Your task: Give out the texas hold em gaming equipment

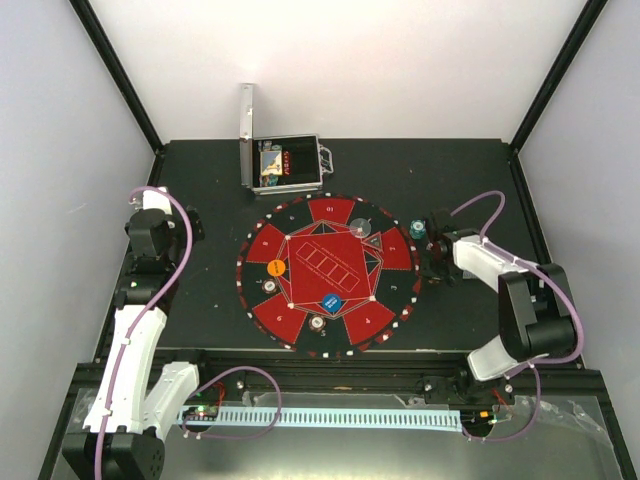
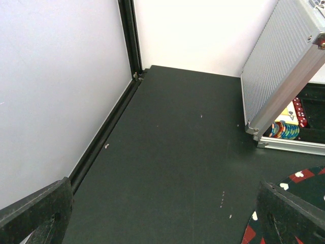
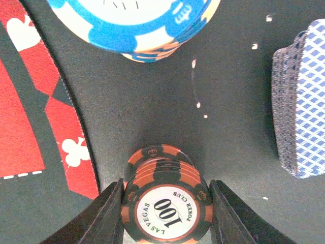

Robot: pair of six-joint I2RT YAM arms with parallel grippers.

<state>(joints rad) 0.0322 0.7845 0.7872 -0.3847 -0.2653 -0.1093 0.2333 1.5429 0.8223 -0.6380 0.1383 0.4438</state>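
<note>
The mat (image 1: 328, 272) fills the middle of the table (image 1: 200, 190), and the step in hand, as it looks, is a lift of chips from the bare table just off the mat's right edge toward a player's place. There the right gripper (image 3: 167, 219) is clenched on the red stack (image 3: 167, 208), one finger against each side, with the teal stack (image 3: 137, 25) near ahead of it and the deck (image 3: 302, 96) close on its other side. To do this well, the arm should rise straight before it travels, so the fingers miss the deck and the teal stack. The grip seems to sit high on the stack, so lower chips may stay behind or slip. A slow lift and a check that the column comes up whole would help, as would a flat set-down before release. The left gripper (image 2: 162, 203) hangs released over bare table near the left wall, holding nothing. The one container, the case (image 1: 285, 160), stands at the far edge with its lid (image 2: 284, 66) upright. Inside lie a row of mixed-colour chips (image 2: 284, 131) on edge and small red pieces (image 2: 299, 111), perhaps dice. The rest of its inside looks black and empty, apart from a yellowish card or pack.
</note>
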